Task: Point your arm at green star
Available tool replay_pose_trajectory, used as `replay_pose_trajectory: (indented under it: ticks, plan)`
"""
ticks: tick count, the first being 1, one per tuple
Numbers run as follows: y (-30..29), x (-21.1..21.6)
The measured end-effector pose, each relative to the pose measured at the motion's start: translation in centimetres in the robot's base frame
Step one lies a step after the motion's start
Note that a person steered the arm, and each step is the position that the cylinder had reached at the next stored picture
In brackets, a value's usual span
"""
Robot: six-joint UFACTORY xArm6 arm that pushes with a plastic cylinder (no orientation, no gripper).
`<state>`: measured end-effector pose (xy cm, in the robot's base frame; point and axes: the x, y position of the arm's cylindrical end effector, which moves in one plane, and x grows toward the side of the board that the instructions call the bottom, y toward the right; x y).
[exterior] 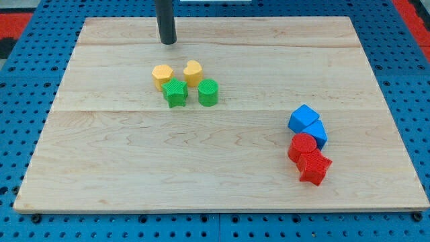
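Note:
The green star (175,93) sits on the wooden board (134,168), left of centre in the upper half. My tip (168,42) is near the view's top, above the green star and apart from it. A yellow hexagon block (162,76) lies between the tip and the star, touching the star's upper left. A yellow heart-like block (193,72) is to the star's upper right. A green round block (208,92) stands just right of the star.
At the view's right, a cluster runs diagonally: a blue cube (303,119), a second blue block (316,133), a red round block (302,146) and a red star (314,167). Blue pegboard (20,101) surrounds the board.

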<state>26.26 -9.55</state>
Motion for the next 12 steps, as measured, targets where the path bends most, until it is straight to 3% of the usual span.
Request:
replay_pose_trajectory:
  ticks: [3, 5, 6, 8, 10, 12]
  plan:
    - [0.4, 0.1]
    - [5.0, 2.3]
    - [11.5, 4.2]
    - [17.4, 10.5]
    - [17.9, 17.4]
    - [13.6, 21.7]
